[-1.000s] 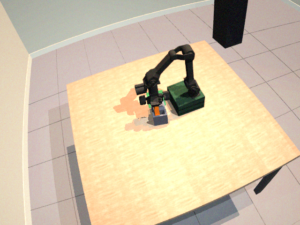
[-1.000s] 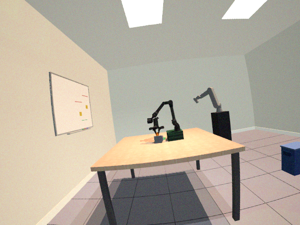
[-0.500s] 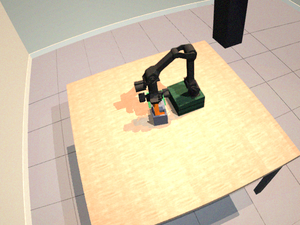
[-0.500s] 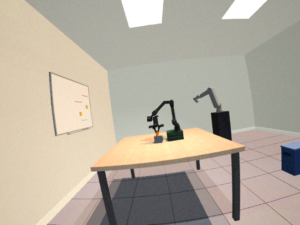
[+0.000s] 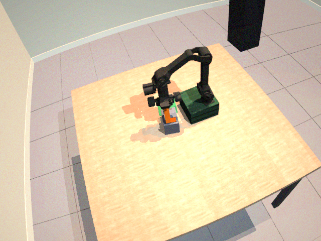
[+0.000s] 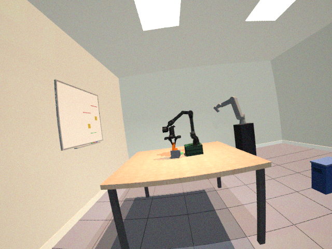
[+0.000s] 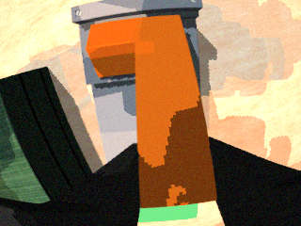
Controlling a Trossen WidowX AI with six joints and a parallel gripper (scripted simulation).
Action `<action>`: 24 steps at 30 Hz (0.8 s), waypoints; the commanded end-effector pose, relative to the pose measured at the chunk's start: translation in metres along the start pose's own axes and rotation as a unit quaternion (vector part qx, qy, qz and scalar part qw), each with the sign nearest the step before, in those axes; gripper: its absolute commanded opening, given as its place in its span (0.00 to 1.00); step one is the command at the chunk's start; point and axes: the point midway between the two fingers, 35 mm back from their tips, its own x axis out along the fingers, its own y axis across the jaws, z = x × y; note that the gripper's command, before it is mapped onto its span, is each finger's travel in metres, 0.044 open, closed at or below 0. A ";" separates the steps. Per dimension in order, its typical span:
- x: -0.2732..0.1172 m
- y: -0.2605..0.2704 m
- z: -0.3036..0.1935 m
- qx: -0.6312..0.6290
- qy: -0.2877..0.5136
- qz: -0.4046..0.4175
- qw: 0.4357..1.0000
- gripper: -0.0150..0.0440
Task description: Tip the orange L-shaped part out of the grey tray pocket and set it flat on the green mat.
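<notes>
Wooden table; tray as landmark: gripper above, jaws partly open, clamped on orange part, tilted.
</notes>
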 end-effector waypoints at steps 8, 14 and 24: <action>-0.019 -0.001 0.001 -0.002 -0.003 -0.004 1.000 0.25; -0.020 -0.001 0.001 -0.002 -0.003 -0.004 1.000 0.25; -0.018 0.000 -0.028 -0.002 -0.002 -0.003 1.000 0.25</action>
